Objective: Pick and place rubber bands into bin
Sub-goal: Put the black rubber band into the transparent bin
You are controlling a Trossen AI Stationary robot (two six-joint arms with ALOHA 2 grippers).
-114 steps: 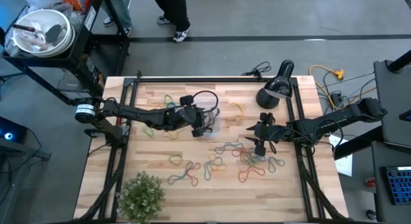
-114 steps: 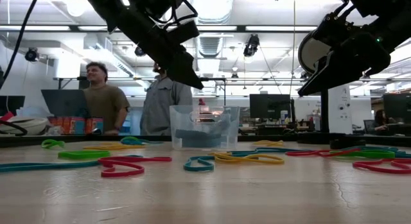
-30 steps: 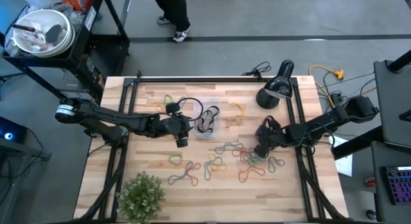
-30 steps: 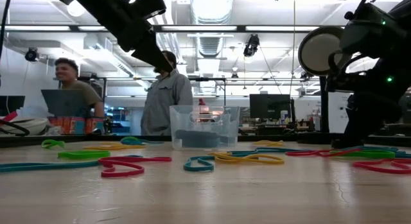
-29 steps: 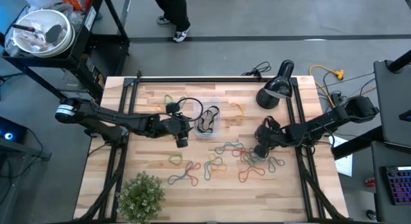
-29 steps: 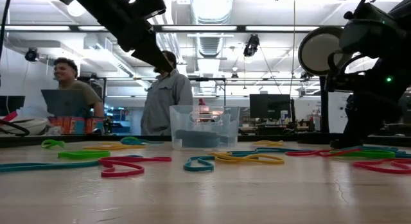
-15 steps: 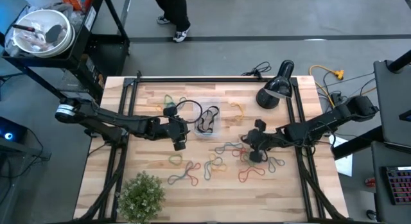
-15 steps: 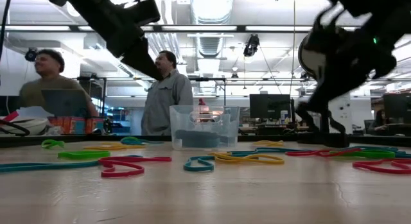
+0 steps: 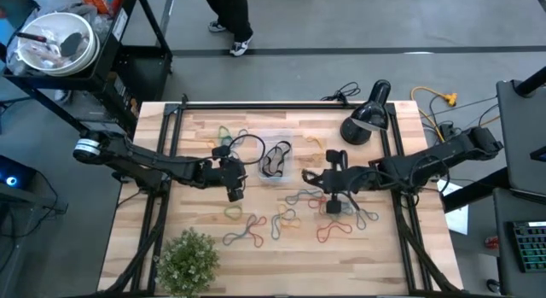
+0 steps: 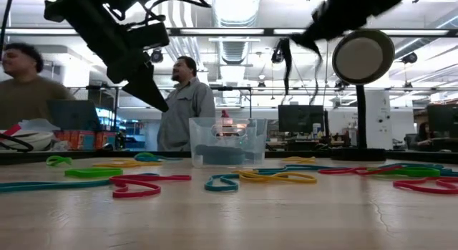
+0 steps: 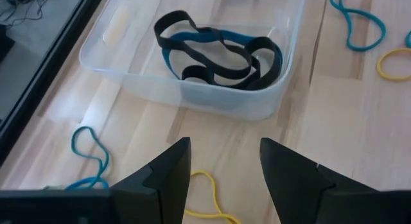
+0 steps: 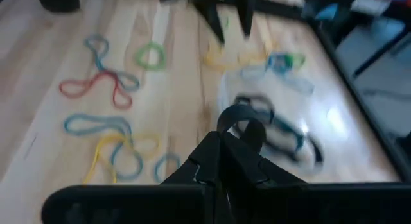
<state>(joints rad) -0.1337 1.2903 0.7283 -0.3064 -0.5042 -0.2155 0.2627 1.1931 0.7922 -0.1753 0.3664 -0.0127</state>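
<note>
The clear bin (image 9: pixel 277 160) stands on the table's far middle with black and blue rubber bands (image 11: pixel 218 54) inside. Several coloured rubber bands (image 9: pixel 299 200) lie loose on the wood in front of it. My right gripper (image 9: pixel 312 176) hangs high just right of the bin, shut on a black rubber band (image 10: pixel 286 64). My left gripper (image 9: pixel 234 189) hovers open at the bin's left near corner, and in the left wrist view its fingers (image 11: pixel 173 172) frame a yellow rubber band on the wood in front of the bin (image 11: pixel 192 83). My right gripper (image 12: pixel 221 139) pinches the black band between its two shut fingertips. A short loop of it (image 12: pixel 239 121) stands out past the tips. The fingers slant down toward the table's left. The band's lower end (image 10: pixel 286 89) hangs slack, well clear of the table.
A black desk lamp (image 9: pixel 365 123) stands at the back right and a potted plant (image 9: pixel 186 260) at the near left corner. Black cables (image 9: pixel 341 95) lie at the far edge. People (image 10: pixel 182 99) stand beyond the table. A white bowl (image 9: pixel 51 42) sits on a stand off the table.
My right gripper has risen from the bands on the table's right, lifting the black band clear. It has rolled and swung left toward the bin. My left gripper has sunk a little beside the bin and stayed open.
</note>
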